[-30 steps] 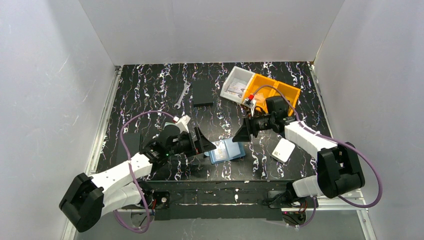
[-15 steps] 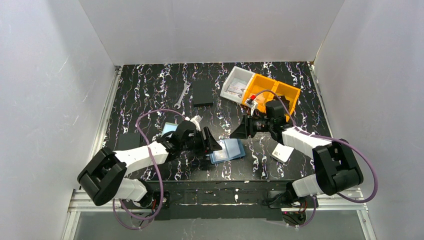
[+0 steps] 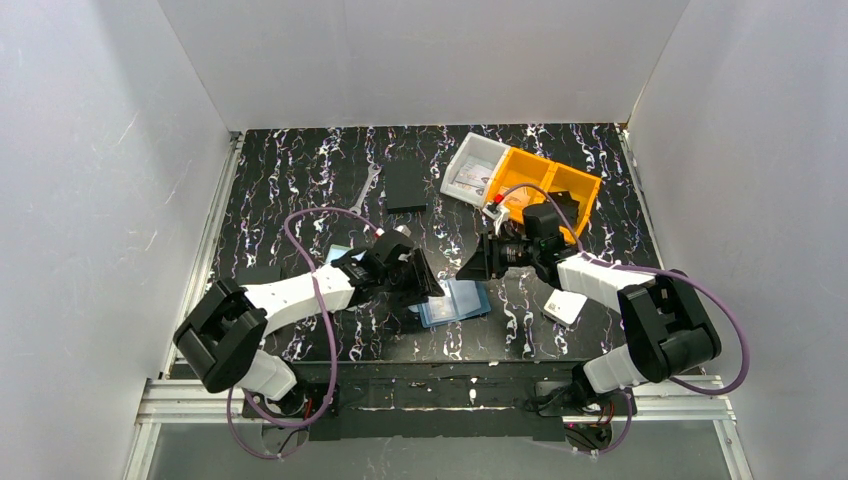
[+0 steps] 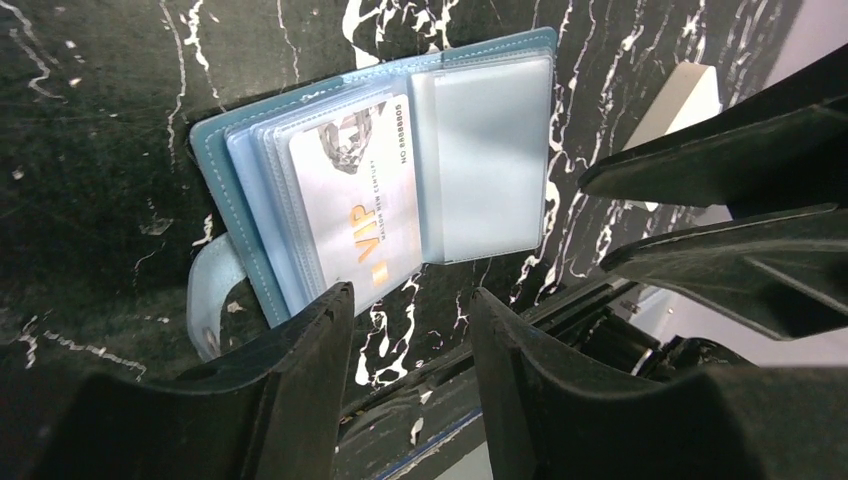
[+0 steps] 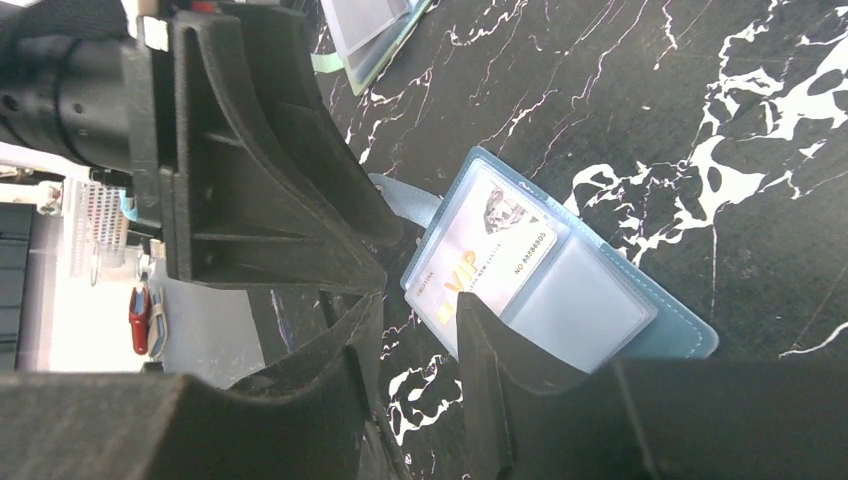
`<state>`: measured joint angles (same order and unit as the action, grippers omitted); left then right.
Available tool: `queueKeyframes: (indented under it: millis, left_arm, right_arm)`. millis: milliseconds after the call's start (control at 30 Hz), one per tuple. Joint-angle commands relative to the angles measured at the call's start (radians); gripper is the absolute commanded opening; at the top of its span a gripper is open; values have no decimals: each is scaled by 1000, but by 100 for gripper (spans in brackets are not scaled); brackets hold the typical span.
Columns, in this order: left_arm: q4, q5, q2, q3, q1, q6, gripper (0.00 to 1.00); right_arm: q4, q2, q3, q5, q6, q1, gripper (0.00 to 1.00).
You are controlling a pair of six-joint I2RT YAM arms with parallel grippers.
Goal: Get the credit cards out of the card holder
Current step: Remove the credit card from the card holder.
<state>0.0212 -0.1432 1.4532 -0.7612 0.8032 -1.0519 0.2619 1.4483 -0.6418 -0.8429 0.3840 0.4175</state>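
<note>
On the counter, an open blue card holder shows a card marked "VIP"; left jaws and right jaws stand narrowly parted, gripping nothing.

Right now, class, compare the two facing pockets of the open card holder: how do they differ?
The filled pocket shows a VIP card with a portrait; the bare pocket looks plain and empty. The filled pocket lies by the strap; the bare pocket lies opposite. Both are clear plastic, flat in the card holder.
</note>
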Motion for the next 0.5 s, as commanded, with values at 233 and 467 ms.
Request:
queueKeyframes:
  millis: [233,467]
  left_arm:
    - [398,248,82,-169,21,46,43]
    - [392,261,116,-184,21,55,43]
  right_arm:
    - [-6,26,-10,36,-40,19,40]
    - [-15,35,-11,41,-46,31,39]
